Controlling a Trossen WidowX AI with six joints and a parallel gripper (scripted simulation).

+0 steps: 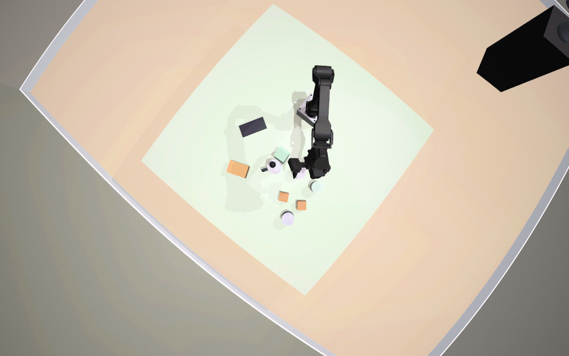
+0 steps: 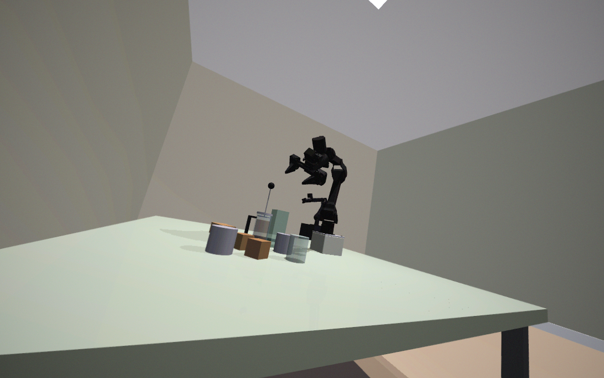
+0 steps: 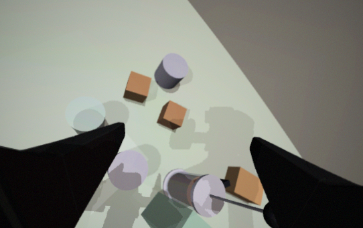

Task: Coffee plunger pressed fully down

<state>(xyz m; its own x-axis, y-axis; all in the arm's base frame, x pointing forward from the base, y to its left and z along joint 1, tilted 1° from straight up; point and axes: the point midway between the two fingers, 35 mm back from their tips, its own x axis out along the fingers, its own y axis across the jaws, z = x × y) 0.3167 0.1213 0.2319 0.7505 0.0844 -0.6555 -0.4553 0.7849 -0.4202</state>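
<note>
Black parallel-jaw gripper (image 2: 302, 174) high above pale green table top (image 2: 133, 276), fingers spread wide, nothing between them. Glass coffee press with black handle (image 2: 261, 226) upright on table, thin rod and black ball knob (image 2: 270, 185) of plunger fully raised, well above lid. Gripper up and to the side of knob in exterior view, apart from it, no contact. In wrist view, press (image 3: 192, 192) low in frame between the two fingers, knob (image 3: 269, 214) at bottom edge just beside right-hand finger; touching or not, cannot tell. Tall pale green translucent box (image 2: 279, 221) just behind press, close beside it. Flat orange block (image 1: 237, 168) on far side of press from arm in top view. Lavender cylinder (image 3: 128, 169) near press, partly behind left-hand finger in wrist view. Clear pale blue-green glass tumbler (image 2: 297, 248) near front of cluster. Two small orange-brown cubes (image 1: 283, 196) and (image 1: 300, 204) side by side, apart. Second grey-lavender cylinder (image 2: 221, 239) at front of group. Dark flat rectangular slab (image 1: 252, 126) lying apart from the rest. Arm (image 1: 320, 113) reaching from grey base block (image 2: 327, 243) over cluster.
</note>
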